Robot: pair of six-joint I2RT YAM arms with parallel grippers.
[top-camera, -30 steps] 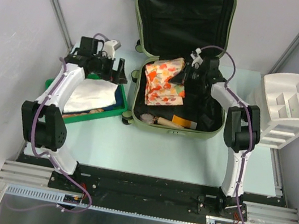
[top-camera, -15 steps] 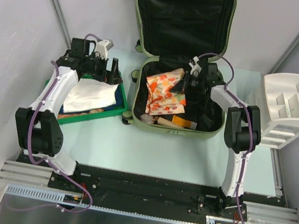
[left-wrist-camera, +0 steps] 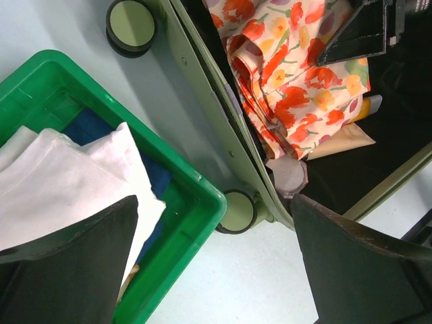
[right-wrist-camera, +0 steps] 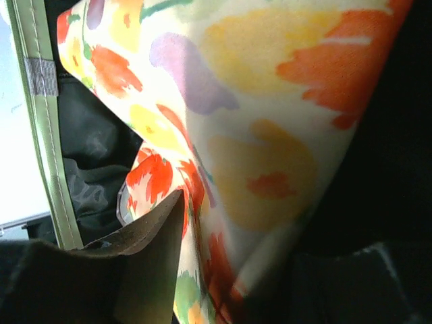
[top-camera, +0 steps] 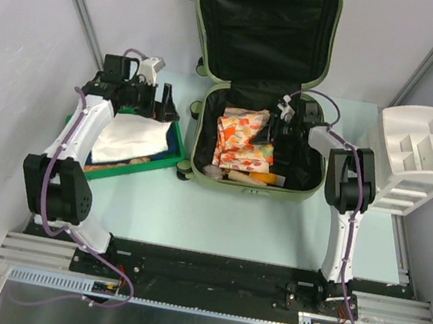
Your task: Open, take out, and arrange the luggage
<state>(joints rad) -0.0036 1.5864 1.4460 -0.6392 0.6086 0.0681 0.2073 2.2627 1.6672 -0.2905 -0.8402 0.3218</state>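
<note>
A green tray (left-wrist-camera: 182,182) holding folded white cloth (left-wrist-camera: 61,189) lies left on the table (top-camera: 257,219), a white organizer (top-camera: 417,158) right.

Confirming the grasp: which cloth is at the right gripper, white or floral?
The floral cloth, inside the luggage, at the right gripper; the white cloth lies in the green tray.

Olive luggage (top-camera: 264,37); orange-floral cloth (top-camera: 241,137), perhaps cream-grounded.
</note>
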